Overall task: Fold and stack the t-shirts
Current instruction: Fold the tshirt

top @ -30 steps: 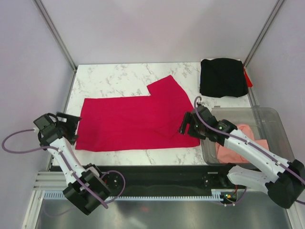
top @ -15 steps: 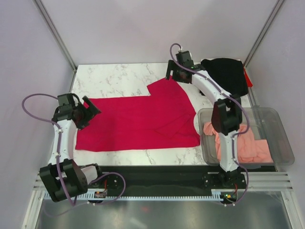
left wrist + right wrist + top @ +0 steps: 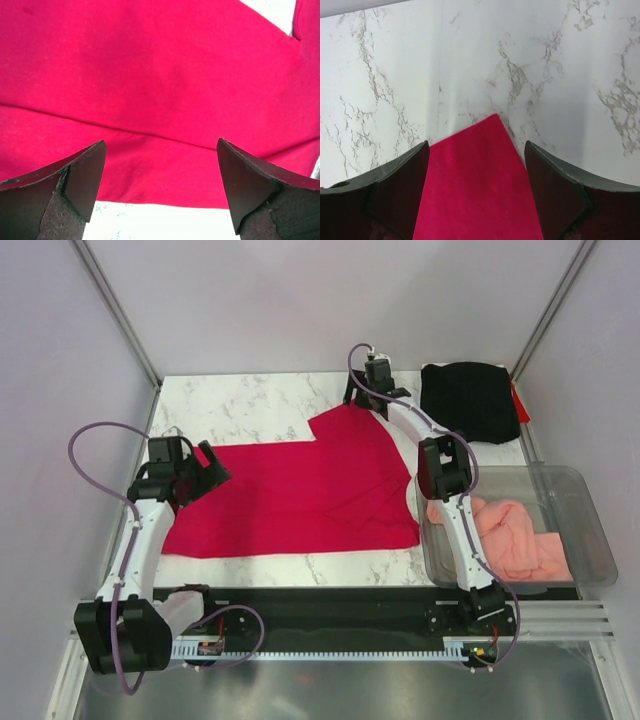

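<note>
The crimson red t-shirt (image 3: 290, 495) lies spread flat on the marble table, one sleeve pointing to the back. My left gripper (image 3: 208, 472) is open over the shirt's left edge; in the left wrist view (image 3: 161, 192) its fingers straddle red cloth (image 3: 160, 90) just inside that edge. My right gripper (image 3: 364, 396) is open at the back sleeve tip; in the right wrist view (image 3: 476, 187) the sleeve corner (image 3: 480, 175) lies between its fingers. The black t-shirt (image 3: 468, 400) lies folded at the back right. The salmon-pink t-shirt (image 3: 510, 540) lies bunched in the bin.
A clear plastic bin (image 3: 580, 490) stands at the front right of the table. A bit of red (image 3: 520, 405) shows at the black shirt's right edge. Grey walls and metal frame posts close in the table (image 3: 240, 405) at the back and sides.
My right arm has swung from beside the bin up to the shirt's back sleeve tip. My left arm has moved right, from off the table's left edge onto the shirt's left edge.
</note>
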Controlling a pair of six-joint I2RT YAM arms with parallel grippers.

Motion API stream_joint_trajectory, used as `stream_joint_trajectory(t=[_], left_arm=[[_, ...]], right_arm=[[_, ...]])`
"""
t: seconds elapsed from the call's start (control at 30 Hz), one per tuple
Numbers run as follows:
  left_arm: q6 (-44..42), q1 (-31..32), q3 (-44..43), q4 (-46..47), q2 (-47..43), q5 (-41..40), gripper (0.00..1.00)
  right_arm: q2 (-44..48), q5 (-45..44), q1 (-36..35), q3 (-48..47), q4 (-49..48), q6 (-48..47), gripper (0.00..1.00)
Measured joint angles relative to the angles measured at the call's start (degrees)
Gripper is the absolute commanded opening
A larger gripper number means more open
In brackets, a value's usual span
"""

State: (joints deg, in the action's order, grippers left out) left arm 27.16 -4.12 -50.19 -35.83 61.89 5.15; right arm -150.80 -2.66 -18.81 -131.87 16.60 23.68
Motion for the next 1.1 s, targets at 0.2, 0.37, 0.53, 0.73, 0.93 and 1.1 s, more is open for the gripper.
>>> stream_joint_trajectory(t=[0.2,0.37,0.53,0.73,0.93,1.1], left_arm=[[0.0,0.0,0.0,0.0,-0.2,-1.3,0.98],[0.0,0.0,0.0,0.0,-0.2,-1.8,0.98],[0.0,0.0,0.0,0.1,0.0,-2.6,0.99],[-0.1,-1.2,-2.7,-0.5,6.5,-6.6,1.0],[0.2,-5.6,-14.3,-0.6,18.8,-9.4,0.96],[1.1,-9.8,-27.3,0.1,34.2,-9.9,0.93]], right_arm=[[-2.6,1.6,0.0,-1.6,-5.2,-0.7,0.65],[-2.9,2.6,0.0,0.5,-8.7,-0.6,0.27],[-1.1,3.0,0.3,6.5,-14.7,1.0,0.0],[4.6,4.9,0.3,18.8,-22.9,3.1,0.0],[11.5,8.6,0.3,34.5,-33.4,5.6,0.0],[13.1,12.2,0.4,40.7,-40.4,8.1,0.0]])
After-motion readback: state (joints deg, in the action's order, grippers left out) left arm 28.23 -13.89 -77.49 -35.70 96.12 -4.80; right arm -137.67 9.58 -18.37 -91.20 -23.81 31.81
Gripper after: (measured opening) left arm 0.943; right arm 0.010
